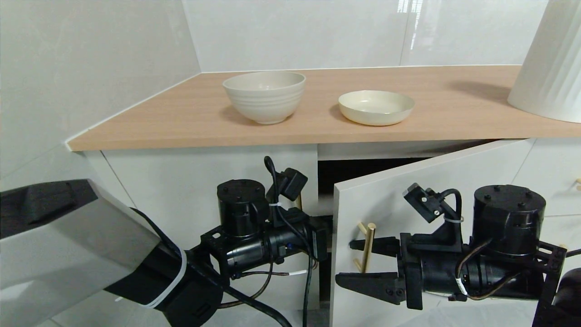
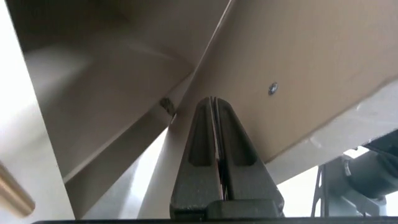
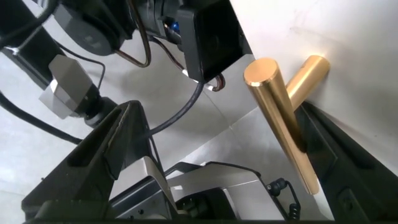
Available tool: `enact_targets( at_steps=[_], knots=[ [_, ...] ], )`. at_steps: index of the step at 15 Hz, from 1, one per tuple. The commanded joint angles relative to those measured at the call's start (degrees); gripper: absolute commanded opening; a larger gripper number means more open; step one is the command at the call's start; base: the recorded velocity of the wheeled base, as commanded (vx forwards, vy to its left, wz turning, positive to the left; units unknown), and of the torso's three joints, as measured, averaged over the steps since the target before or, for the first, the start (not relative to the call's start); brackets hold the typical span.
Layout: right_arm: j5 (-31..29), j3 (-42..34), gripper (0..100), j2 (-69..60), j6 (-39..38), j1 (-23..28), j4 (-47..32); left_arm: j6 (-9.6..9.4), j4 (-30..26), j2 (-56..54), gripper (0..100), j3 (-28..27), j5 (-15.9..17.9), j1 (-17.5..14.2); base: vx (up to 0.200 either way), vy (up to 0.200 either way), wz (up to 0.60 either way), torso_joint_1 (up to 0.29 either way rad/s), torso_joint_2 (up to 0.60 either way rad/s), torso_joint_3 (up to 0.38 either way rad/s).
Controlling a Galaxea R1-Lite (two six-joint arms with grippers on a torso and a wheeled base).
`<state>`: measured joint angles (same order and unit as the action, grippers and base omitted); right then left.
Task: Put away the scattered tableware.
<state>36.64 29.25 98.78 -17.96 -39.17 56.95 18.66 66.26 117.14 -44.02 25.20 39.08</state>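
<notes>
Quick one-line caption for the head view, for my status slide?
Right gripper open around the brass handle of the ajar cabinet door; deep bowl and shallow bowl sit on the countertop.

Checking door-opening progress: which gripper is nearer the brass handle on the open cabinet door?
Right. The right gripper is open and straddles the brass handle. The left gripper, shut, sits in the gap at the cabinet door's free edge, on its inner side.

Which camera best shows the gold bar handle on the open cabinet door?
The right wrist view: the gold cylindrical metal bar handle is close up along its length. The head view shows it small, between the right gripper's open jaws. The left wrist view faces the white cabinet door's inner side.
</notes>
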Motion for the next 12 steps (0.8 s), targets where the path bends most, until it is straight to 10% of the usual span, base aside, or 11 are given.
enact_targets(
  at_steps=[1,12],
  knots=[
    [-0.61,0.11,100,0.10,0.11,2.34,0.09,0.06,0.72,0.28,0,-0.10,0.11,0.64,0.000,0.000,0.00,0.000,0.00,0.000],
    [-0.26,-6.75,100,-6.41,0.20,16.93,1.49,0.06,2.74,0.90,0,0.16,0.03,3.19,0.000,0.000,0.00,0.000,0.00,0.000]
  ],
)
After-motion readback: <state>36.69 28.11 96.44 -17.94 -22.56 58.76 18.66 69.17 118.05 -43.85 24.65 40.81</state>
